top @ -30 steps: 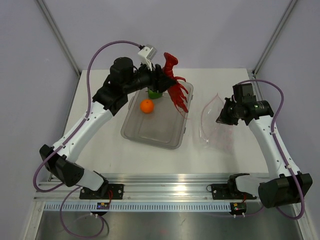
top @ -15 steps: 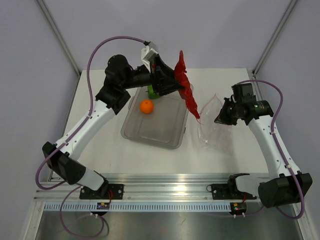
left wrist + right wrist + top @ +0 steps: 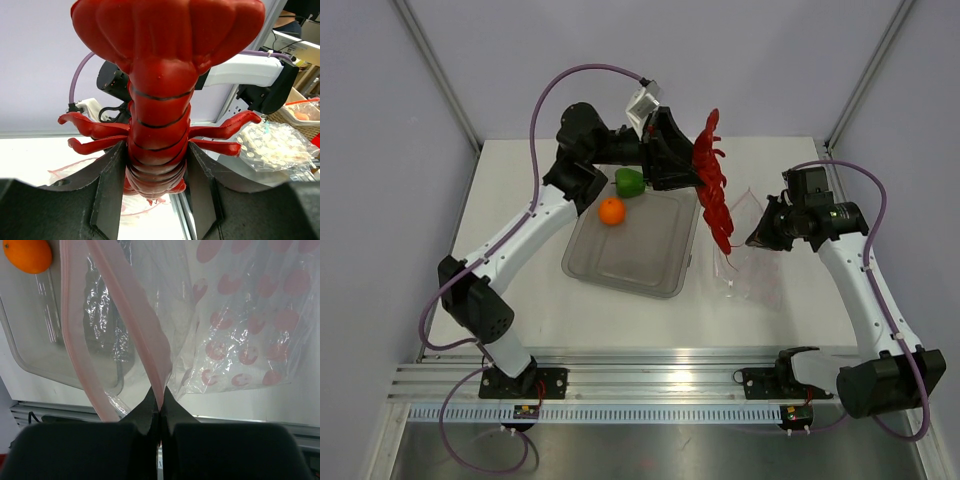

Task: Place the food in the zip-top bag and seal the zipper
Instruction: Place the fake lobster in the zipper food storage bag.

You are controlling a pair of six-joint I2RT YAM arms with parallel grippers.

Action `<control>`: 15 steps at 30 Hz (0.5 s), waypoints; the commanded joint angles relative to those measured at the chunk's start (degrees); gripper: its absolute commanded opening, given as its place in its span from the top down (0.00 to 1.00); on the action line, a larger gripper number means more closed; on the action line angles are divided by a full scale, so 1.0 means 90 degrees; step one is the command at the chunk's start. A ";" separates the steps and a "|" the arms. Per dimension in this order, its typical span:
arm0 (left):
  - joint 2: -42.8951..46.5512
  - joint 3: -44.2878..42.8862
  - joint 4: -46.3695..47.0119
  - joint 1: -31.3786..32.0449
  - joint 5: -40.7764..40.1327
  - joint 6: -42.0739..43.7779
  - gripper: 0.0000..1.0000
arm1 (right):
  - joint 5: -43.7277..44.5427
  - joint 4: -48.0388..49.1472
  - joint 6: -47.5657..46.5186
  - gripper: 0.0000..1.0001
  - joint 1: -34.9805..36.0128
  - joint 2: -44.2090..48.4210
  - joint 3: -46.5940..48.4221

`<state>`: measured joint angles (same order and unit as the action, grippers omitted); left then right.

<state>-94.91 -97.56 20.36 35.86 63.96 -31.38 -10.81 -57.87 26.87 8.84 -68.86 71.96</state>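
Observation:
My left gripper is shut on the red lobster and holds it in the air, head down, over the gap between the clear tray and the zip-top bag. In the left wrist view the lobster fills the space between my fingers. My right gripper is shut on the bag's pink zipper edge and lifts the mouth open. The orange fruit lies in the tray, also seen in the right wrist view. The green pepper lies at the tray's far edge.
The tray sits mid-table, left of the bag. The table's near edge meets an aluminium rail with both arm bases. Frame posts stand at the back corners.
My left arm has swung right with the lobster, from above the tray's far edge to beside the bag mouth. The lobster now hangs head down. The right gripper has barely moved.

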 commanded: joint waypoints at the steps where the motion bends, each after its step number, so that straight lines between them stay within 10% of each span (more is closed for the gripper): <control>1: -0.0146 -0.0449 0.0521 0.0069 0.0139 -0.0127 1.00 | -0.0166 0.0082 0.0071 1.00 0.0033 0.0239 0.0178; 15: -0.0918 -0.0830 -0.0094 0.0264 -0.0476 0.0653 1.00 | -0.0557 -0.0123 0.0061 1.00 0.0043 0.0464 0.0276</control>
<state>-102.00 -101.38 17.34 37.52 61.91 -28.01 -13.28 -58.61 27.05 8.86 -66.35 72.44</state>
